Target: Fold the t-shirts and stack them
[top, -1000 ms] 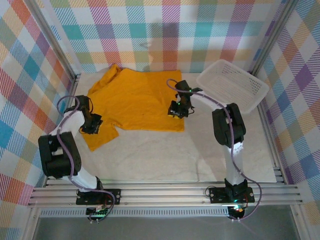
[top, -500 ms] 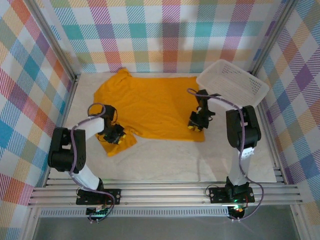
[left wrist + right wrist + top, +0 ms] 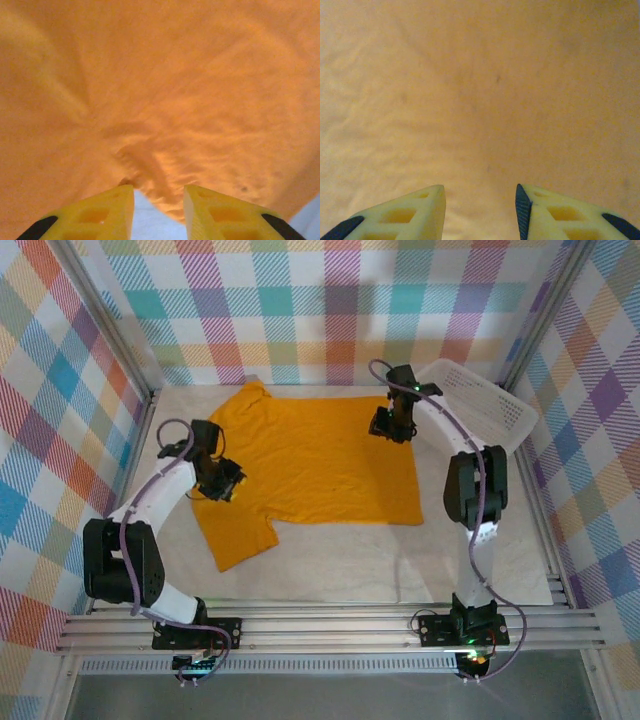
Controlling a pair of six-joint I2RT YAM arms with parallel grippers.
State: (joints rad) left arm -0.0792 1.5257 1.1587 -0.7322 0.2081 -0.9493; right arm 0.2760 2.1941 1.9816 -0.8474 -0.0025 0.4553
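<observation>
Both arms have pulled back from the near edge of the t-shirt [image 3: 310, 460] since half a second ago, and the cloth now lies wider and flatter on the surface [image 3: 340, 560]. Your left tool [image 3: 222, 480] is moving, raised, at the shirt's left side, above the sleeve that juts toward you. Its wrist view shows the fingers parted, with bare surface between them and a puckered cloth edge just ahead (nothing pinched). Your right tool [image 3: 388, 427] hovers over the far right corner, beside the white basket [image 3: 490, 405], fingers likewise apart over smooth fabric. That spread looks deliberate, since a flat shirt gives clean fold lines. Folding itself hasn't begun, I'd judge.
</observation>
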